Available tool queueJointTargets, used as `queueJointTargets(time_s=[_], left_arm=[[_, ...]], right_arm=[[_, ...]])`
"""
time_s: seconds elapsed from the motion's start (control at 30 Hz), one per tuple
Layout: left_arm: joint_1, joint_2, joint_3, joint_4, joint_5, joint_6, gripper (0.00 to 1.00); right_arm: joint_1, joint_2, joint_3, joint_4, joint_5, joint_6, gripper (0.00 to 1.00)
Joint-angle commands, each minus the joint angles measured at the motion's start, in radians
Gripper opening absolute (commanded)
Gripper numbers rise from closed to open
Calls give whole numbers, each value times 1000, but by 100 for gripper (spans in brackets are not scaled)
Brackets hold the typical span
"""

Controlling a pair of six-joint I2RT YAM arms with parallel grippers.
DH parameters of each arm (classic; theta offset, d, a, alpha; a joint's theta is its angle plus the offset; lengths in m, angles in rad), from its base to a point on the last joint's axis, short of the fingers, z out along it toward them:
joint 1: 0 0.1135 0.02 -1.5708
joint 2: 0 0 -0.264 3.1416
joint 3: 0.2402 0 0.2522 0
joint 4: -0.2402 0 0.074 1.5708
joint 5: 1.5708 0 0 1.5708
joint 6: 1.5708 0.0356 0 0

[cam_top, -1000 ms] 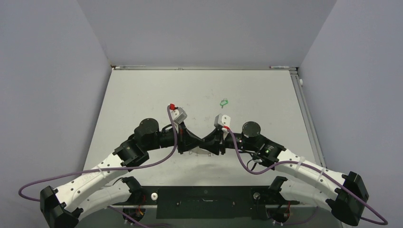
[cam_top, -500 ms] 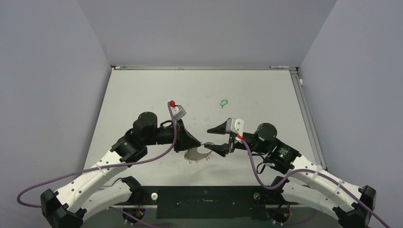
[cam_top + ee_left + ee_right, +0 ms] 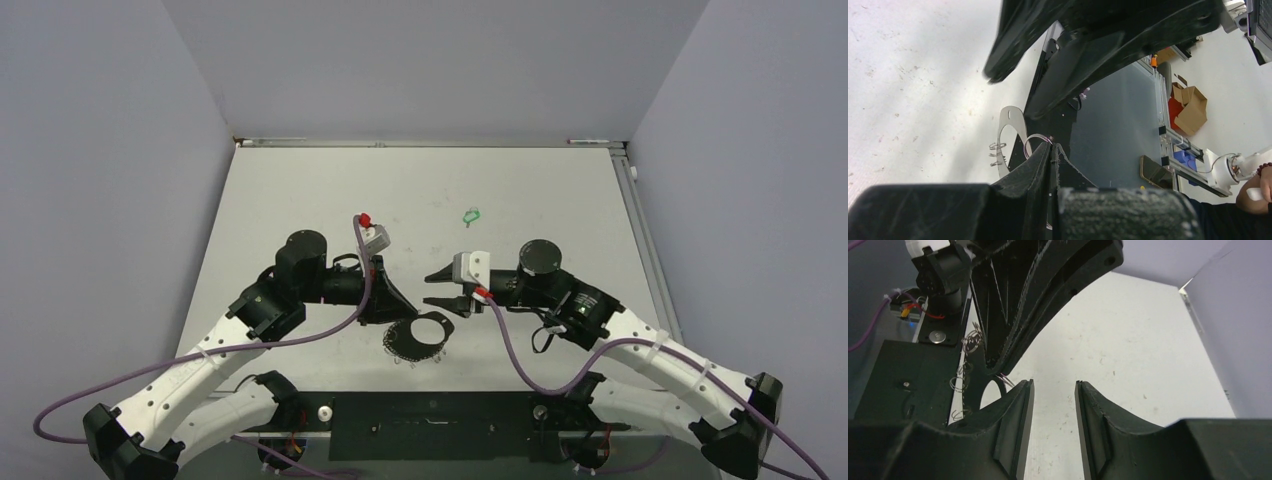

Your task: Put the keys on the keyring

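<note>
As we look down from above, two grippers face each other over the near middle of a pale bench. The left gripper points down and to the right. Its jaws are clenched on the keyring, a large flat ring that looks dark from this view and sits just below the tip.

The left wrist view shows the grip up close. The two black fingers press together, and a thin wire loop from the ring's rim sits pinched at their tips. The flat grey body of the ring curves away to the left of them, with more tiny wire loops along its edge. The ring hangs well above the bench.

The right gripper faces the left one from the right, just beside it but not touching. Its jaws are released, with a clear gap between them. In the right wrist view the left gripper fills the upper part, and the ring with its loops shows at the left.

The green key lies alone on the bench, farther from the arm bases and well apart from both grippers and the ring.
</note>
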Motion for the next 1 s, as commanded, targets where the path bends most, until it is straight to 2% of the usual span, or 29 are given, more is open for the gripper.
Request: queueJointTargets(time_s=[0.0, 0.4, 0.6, 0.83, 0.97], left_arm=[[5, -9, 57, 7, 58, 22, 0], [6, -6, 49, 30, 67, 11, 0], [6, -3, 49, 34, 69, 8, 0], [6, -3, 48, 36, 66, 10, 0], [6, 0, 45, 38, 66, 10, 0]], right_arm=[[9, 55, 33, -46, -77, -46, 37], [26, 102, 27, -47, -152, -54, 33], [42, 125, 34, -44, -164, -46, 26], [53, 123, 38, -54, -186, -45, 25], [56, 116, 34, -40, -198, -36, 21]])
